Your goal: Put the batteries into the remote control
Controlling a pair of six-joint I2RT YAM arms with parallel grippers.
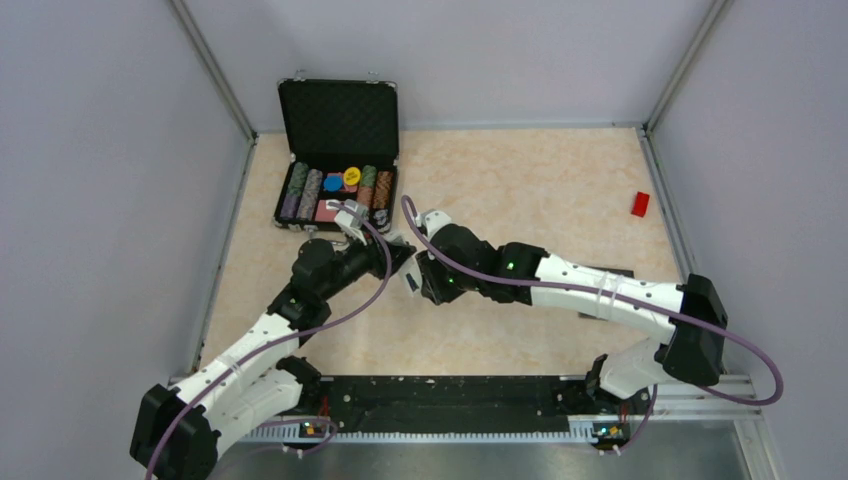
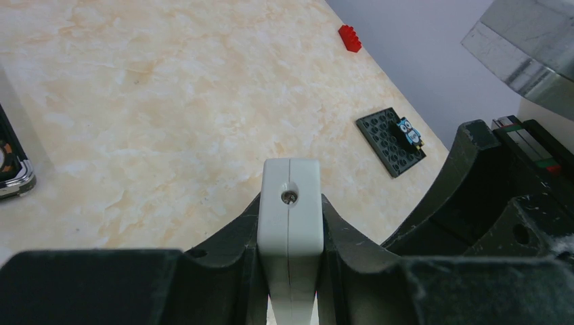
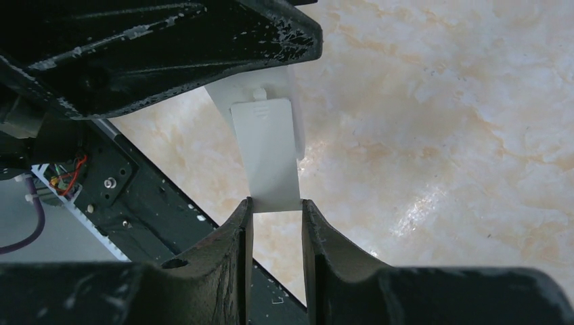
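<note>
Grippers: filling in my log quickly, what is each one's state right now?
Left gripper: shut on the remote control.
Right gripper: shut on the white cover plate.

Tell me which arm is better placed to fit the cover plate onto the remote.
Right. The right gripper pinches the white cover plate, whose far end is at the remote control; the left gripper is busy clamping that remote.
</note>
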